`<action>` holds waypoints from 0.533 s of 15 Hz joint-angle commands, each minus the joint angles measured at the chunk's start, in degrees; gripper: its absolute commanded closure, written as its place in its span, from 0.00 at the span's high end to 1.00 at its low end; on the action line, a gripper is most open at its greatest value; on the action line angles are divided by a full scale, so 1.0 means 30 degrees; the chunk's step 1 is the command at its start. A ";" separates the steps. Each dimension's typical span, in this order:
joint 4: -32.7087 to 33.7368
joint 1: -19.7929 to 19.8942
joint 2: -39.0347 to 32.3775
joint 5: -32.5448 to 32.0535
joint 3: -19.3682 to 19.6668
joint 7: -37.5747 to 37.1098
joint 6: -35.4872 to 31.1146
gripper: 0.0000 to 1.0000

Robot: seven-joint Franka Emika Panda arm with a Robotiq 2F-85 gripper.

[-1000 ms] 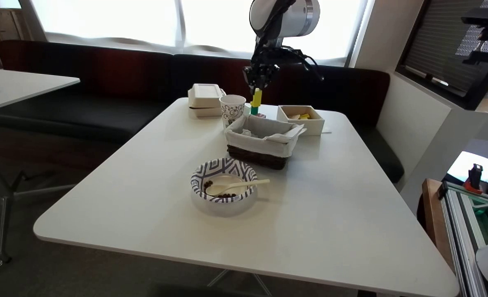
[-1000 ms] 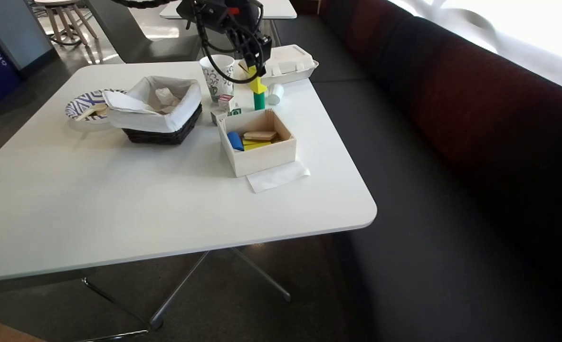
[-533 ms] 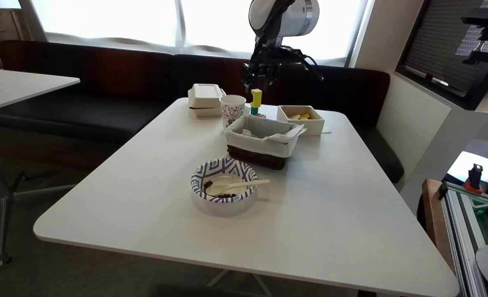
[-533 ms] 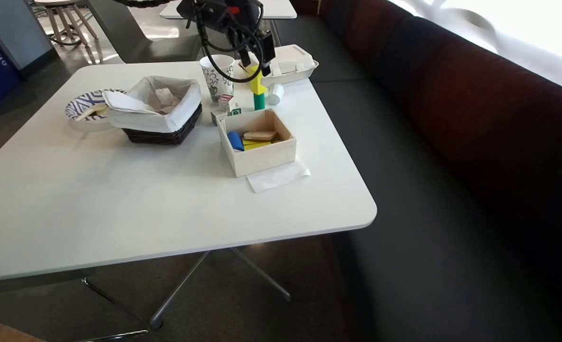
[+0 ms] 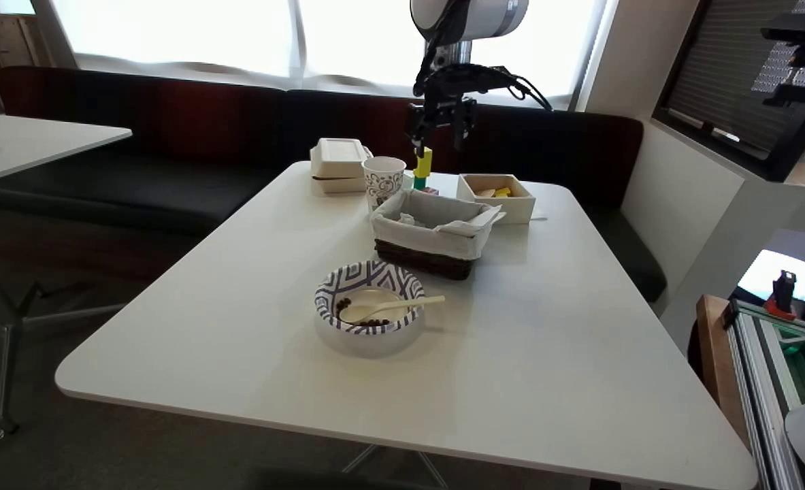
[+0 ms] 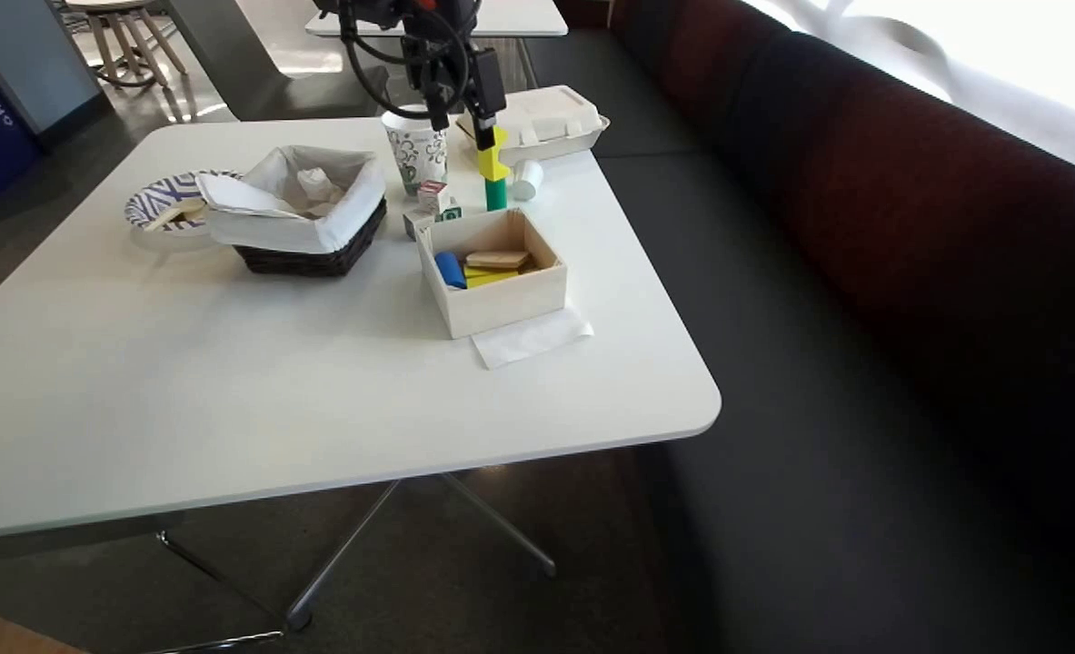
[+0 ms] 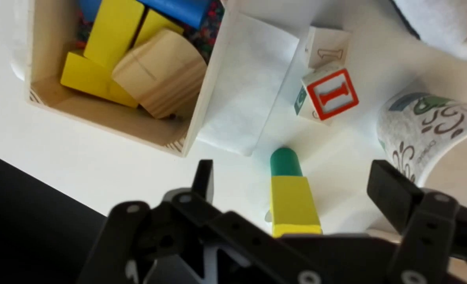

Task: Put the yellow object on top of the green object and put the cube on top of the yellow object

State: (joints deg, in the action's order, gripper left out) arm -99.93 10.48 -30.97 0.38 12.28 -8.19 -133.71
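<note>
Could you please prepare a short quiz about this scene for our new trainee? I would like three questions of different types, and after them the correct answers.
1. True or false: in both exterior views, the yellow object stands on top of the green object.

2. Choose one. In the wrist view, the cube marked with a red I:
a) sits on the yellow object
b) touches the green object
c) stands apart from both

3. Fill the gap: the end effector grips nothing; it is ____ (open or shut).

Key:
1. True.
2. c; so putting the cube on top is not yet done.
3. Open.
</note>
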 commanded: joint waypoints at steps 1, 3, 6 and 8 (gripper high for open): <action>-0.1212 0.0340 0.1233 0.0113 -0.0619 0.1465 0.1314 1.00; -0.1637 0.0698 0.1520 0.0374 -0.1106 0.3202 0.1656 1.00; -0.2586 0.1086 0.1660 0.0350 -0.1652 0.5880 0.0677 1.00; -0.3411 0.1231 0.1734 0.0520 -0.2010 0.7142 -0.0824 1.00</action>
State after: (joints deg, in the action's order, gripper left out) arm -105.08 12.76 -27.55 0.87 8.37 7.42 -130.46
